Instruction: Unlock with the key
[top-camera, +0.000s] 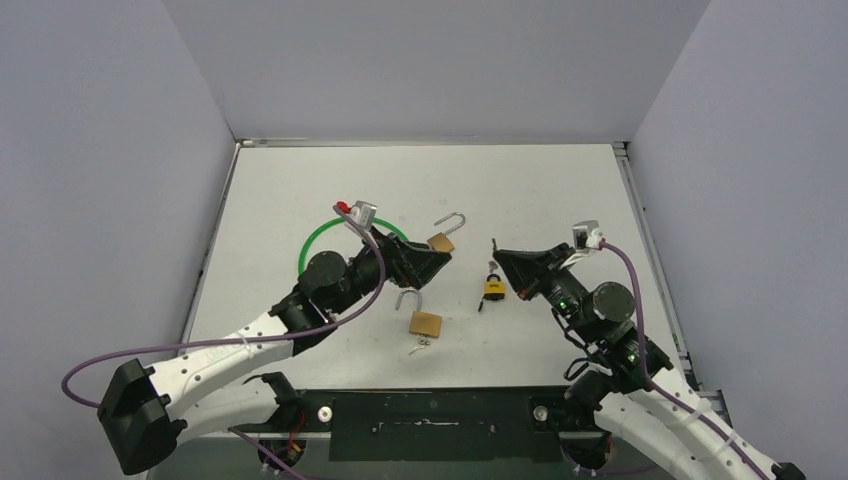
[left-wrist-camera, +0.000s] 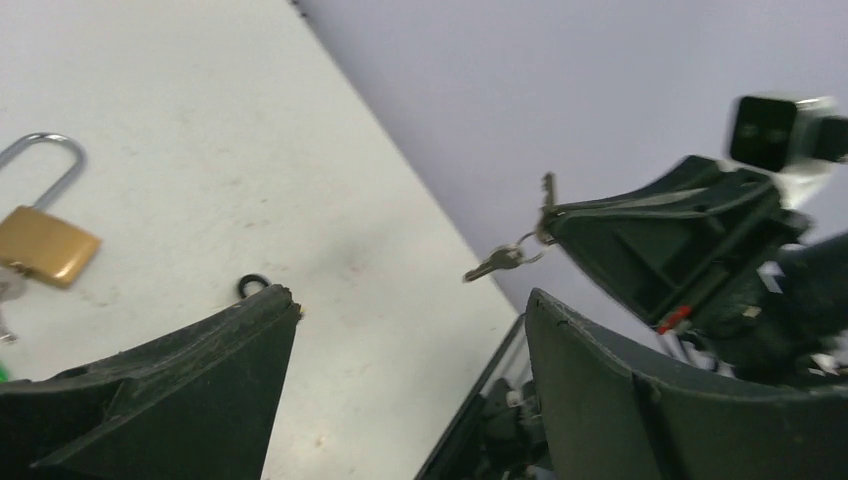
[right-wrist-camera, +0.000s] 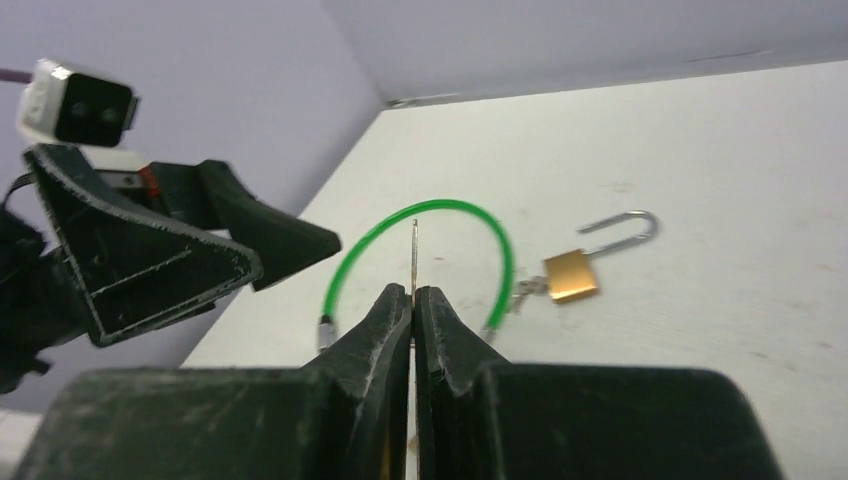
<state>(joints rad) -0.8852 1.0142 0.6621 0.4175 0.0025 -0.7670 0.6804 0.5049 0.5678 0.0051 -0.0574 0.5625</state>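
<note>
My right gripper (right-wrist-camera: 413, 292) is shut on a thin key (right-wrist-camera: 413, 250), whose blade sticks out past the fingertips. In the left wrist view that key (left-wrist-camera: 547, 190) stands at the right gripper's tip, and a second key (left-wrist-camera: 495, 264) dangles from it on a ring. My left gripper (left-wrist-camera: 412, 300) is open and empty, facing the right gripper (top-camera: 497, 252) a short way off. A yellow and black padlock (top-camera: 493, 288) lies on the table below the right gripper's tip. Two brass padlocks, one (top-camera: 440, 241) behind the left gripper (top-camera: 432, 268) and one (top-camera: 425, 322) in front of it, have their shackles swung open.
A green cable loop (top-camera: 322, 237) lies on the table behind the left arm. Small keys (top-camera: 418, 347) rest by the nearer brass padlock. In the right wrist view the far brass padlock (right-wrist-camera: 572, 275) lies beside the green cable (right-wrist-camera: 440, 207). Grey walls enclose the table (top-camera: 560, 190).
</note>
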